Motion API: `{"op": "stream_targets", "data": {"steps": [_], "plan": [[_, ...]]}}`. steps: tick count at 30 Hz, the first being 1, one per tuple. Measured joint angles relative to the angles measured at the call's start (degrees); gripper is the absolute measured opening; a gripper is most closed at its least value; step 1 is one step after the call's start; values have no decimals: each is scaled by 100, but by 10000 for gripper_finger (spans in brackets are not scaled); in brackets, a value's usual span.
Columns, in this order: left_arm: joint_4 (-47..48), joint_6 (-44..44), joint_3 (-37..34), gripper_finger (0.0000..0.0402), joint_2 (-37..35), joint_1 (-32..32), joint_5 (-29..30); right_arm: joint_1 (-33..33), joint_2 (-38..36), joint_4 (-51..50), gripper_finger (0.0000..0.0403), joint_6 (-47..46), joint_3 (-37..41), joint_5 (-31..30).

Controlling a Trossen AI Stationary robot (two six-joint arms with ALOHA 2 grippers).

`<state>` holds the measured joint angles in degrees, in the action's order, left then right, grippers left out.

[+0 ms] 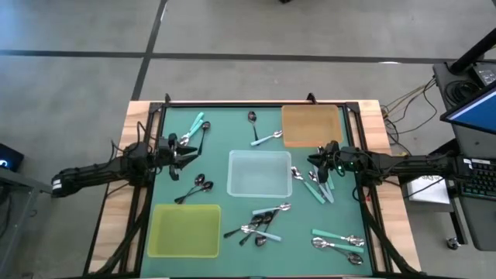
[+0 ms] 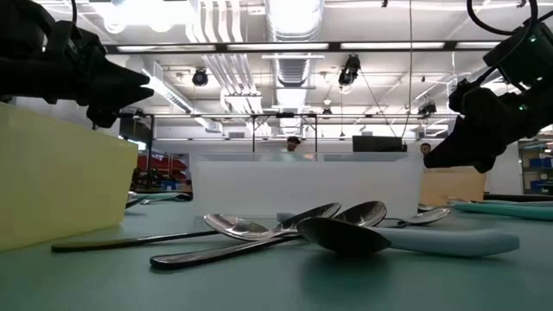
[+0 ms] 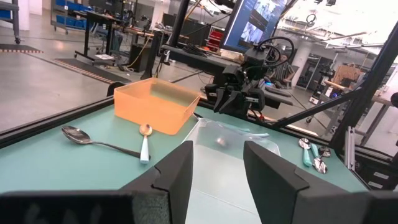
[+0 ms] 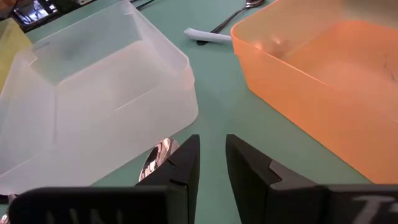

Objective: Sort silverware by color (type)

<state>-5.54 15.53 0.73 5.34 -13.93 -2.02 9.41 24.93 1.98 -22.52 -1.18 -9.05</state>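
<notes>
Scattered across the green mat (image 1: 232, 132): silverware in several loose groups around three square trays.

Near the far left corner, a teal-handled spoon (image 1: 196, 122) lying diagonally, handle toward the far edge, beside the left gripper (image 1: 188, 149). Close by the gripper's near side, two dark spoons (image 1: 195, 187) with long axes slanting from near-left up to far-right, bowls toward the clear tray (image 1: 260, 173).

Between clear tray and orange tray (image 1: 311, 125), at the far side: one dark spoon (image 1: 253, 118) pointing roughly toward the far edge, and a pale-handled spoon (image 1: 267, 139) lying diagonally, bowl toward the orange tray.

In front of the clear tray, a crossed heap of spoons (image 1: 262, 222), mostly running left to right with a slight tilt; seen from table height as overlapping bowls (image 2: 341, 226) facing the camera.

At the near right corner, teal-handled and silver pieces (image 1: 339, 242) lying nearly left to right, roughly parallel.

Beside the clear tray's right wall, more teal-handled pieces (image 1: 314, 187) angled from far-left to near-right, directly under the right gripper (image 1: 319, 160).

Left gripper hovering over the mat, fingers (image 3: 180, 174) spread, gripping nothing. Right gripper low between clear and orange trays, fingers (image 4: 183, 165) parted by a narrow gap, nothing between them, with a spoon bowl (image 4: 157, 155) just beside the tip.

Yellow-green tray (image 1: 185, 230) at the near left.
</notes>
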Motion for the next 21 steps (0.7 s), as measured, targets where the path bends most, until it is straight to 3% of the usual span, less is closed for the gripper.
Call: {"op": "stream_targets", "data": {"steps": [21], "plan": [[0, 0, 0, 128, -2, 2, -1, 0, 0, 45, 68, -88, 0, 3]]}}
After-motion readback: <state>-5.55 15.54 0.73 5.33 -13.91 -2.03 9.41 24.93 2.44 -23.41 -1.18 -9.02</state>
